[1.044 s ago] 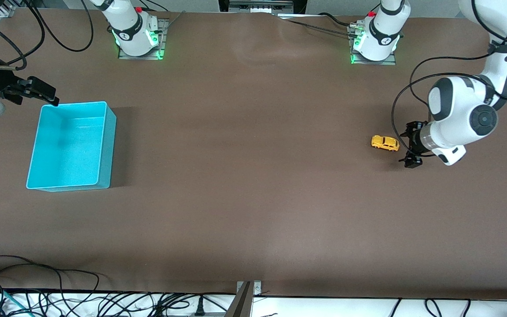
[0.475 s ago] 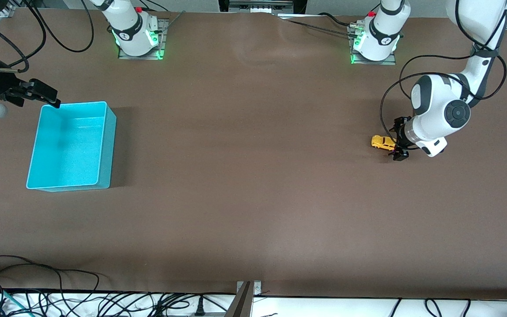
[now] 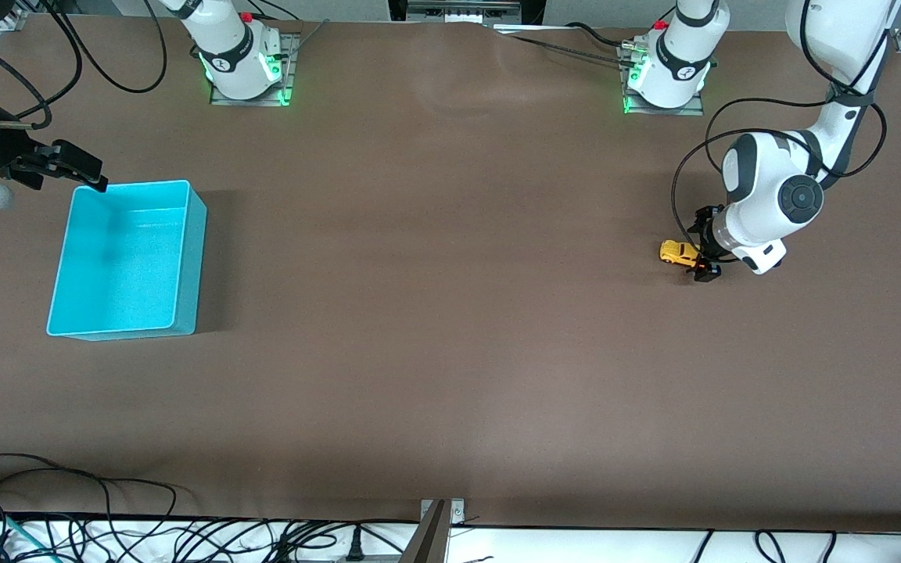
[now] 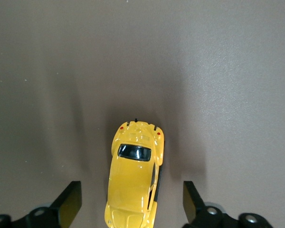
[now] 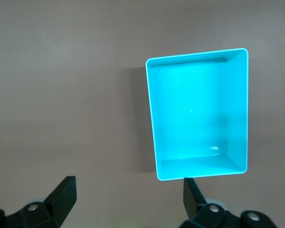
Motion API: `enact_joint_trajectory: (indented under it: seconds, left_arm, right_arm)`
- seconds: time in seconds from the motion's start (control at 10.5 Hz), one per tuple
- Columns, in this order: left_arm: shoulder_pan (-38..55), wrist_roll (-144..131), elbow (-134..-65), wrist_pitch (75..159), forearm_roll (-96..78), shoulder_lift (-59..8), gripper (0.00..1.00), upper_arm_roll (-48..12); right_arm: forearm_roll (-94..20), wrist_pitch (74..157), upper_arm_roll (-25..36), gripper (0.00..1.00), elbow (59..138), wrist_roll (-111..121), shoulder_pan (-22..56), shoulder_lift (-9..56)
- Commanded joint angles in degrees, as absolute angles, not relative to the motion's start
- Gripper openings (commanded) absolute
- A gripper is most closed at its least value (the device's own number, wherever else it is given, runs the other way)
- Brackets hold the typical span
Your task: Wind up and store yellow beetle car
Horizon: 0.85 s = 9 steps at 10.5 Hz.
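Two arms share the desk (image 3: 450, 328), a broad brown surface. Largest on it is the turquoise bin (image 3: 126, 258), empty, near the edge at the right arm's end. The right gripper (image 3: 67, 163) waits in the air over the desk just beside the bin's corner, its fingers spread wide with nothing between them.

Toward the left arm's end, well apart from the bin, the left gripper (image 3: 702, 249) is down at the desk with its fingers wide on either side of the yellow beetle car (image 3: 679, 252), not touching it in the left wrist view. The car (image 4: 134, 178) stands on its wheels, its length running along the gap between the fingers.

It looks light, stiff and glossy, so likely slippery on the rounded roof. The flatter door sides, low near the wheels, look like the surest place to pinch.
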State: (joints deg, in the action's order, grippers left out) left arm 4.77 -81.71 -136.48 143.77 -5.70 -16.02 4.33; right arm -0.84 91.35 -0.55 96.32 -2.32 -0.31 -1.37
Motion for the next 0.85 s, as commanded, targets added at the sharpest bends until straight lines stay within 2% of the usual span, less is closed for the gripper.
enact_joint_trajectory:
  seconds: [0.0, 0.09, 0.19, 0.28, 0.38, 0.57, 0.76]
  left_arm:
    - [4.8, -83.1, -136.7, 144.3, -4.1, -16.3, 0.92, 4.3]
    - [4.9, -83.1, -136.7, 144.3, -4.0, -16.5, 0.91, 4.3]
    - [4.9, -83.1, -136.7, 144.3, -4.0, -17.0, 0.82, 4.3]
    - [4.9, -83.1, -136.7, 144.3, -4.0, -17.1, 0.62, 4.4]
    - [4.9, -83.1, -136.7, 144.3, -4.0, -17.1, 0.37, 4.3]
    - [4.9, -83.1, -136.6, 144.3, -4.0, -17.0, 0.00, 4.3]
    - [5.0, -83.6, -136.1, 143.4, -4.0, -16.3, 0.00, 4.0]
  right_arm:
    - [-0.3, 91.8, -0.5, 1.00, 96.9, -2.1, -0.1, -1.9]
    - [-0.3, 91.8, -0.5, 1.00, 96.9, -2.1, -0.1, -1.9]
    - [-0.3, 91.8, -0.5, 1.00, 96.9, -2.1, -0.1, -1.9]
    - [-0.3, 91.8, -0.5, 1.00, 96.9, -2.1, -0.1, -1.9]
    - [-0.3, 91.8, -0.5, 1.00, 96.9, -2.1, -0.1, -1.9]
    - [-0.3, 91.8, -0.5, 1.00, 96.9, -2.1, -0.1, -1.9]
    - [-0.3, 91.8, -0.5, 1.00, 96.9, -2.1, -0.1, -1.9]
